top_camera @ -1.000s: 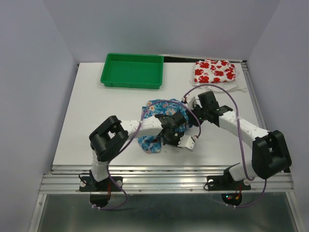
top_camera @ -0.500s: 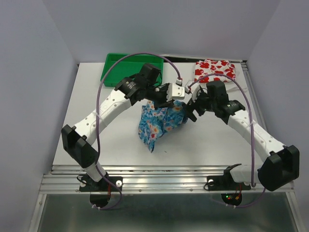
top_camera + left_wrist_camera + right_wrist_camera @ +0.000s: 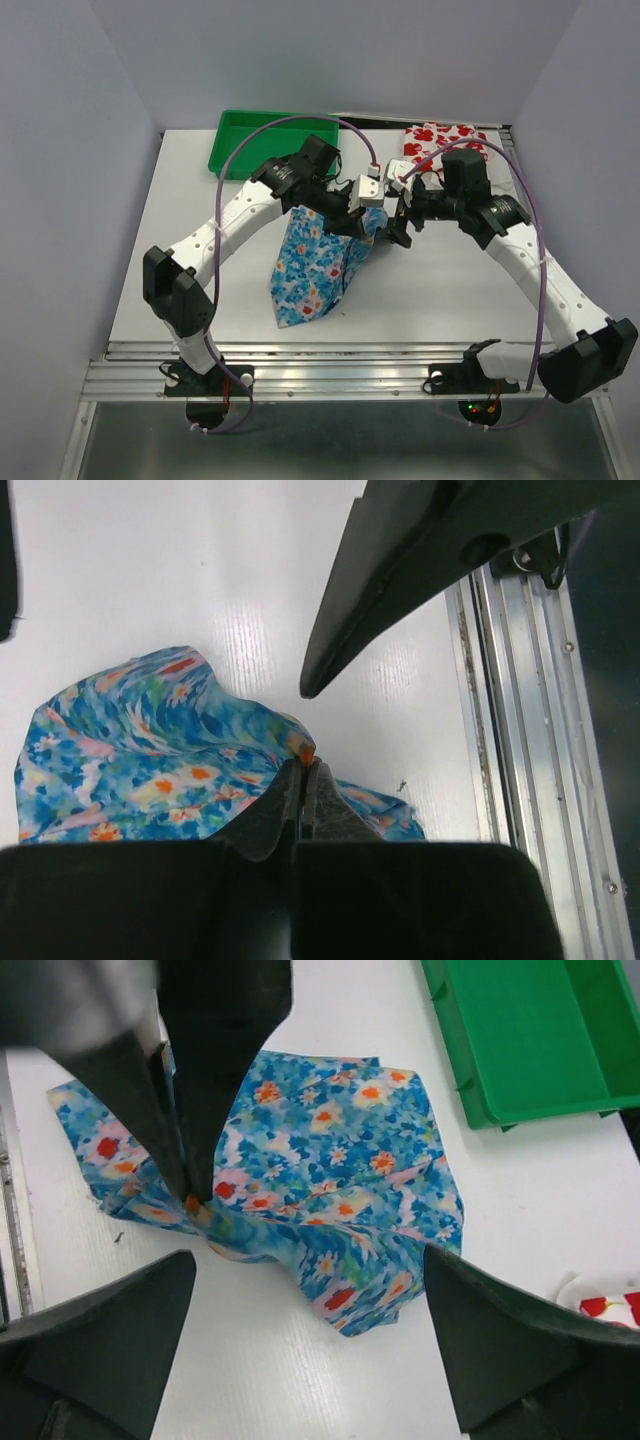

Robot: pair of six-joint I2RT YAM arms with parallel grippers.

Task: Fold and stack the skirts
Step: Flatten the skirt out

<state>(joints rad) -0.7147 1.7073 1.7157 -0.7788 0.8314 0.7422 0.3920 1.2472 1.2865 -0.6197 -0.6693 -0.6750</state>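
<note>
- Top external view: the left hand (image 3: 372, 222) is clamped on a raised corner of the blue skirt (image 3: 315, 265), which droops over the middle of the surface (image 3: 180, 240), its tail lying toward the near edge.
- The right hand (image 3: 310, 1260) is spread wide beside that corner, holding nothing.
- The white skirt (image 3: 447, 147) lies at the far right corner.
- The blue skirt looks light, limp and quick to bunch; a free hem corner seems the best place to pinch.

White counter (image 3: 450, 290): green tray (image 3: 265, 150) at eleven o'clock, red-flowered skirt (image 3: 430, 133) at one, blue skirt (image 3: 310, 270) trailing near centre.
</note>
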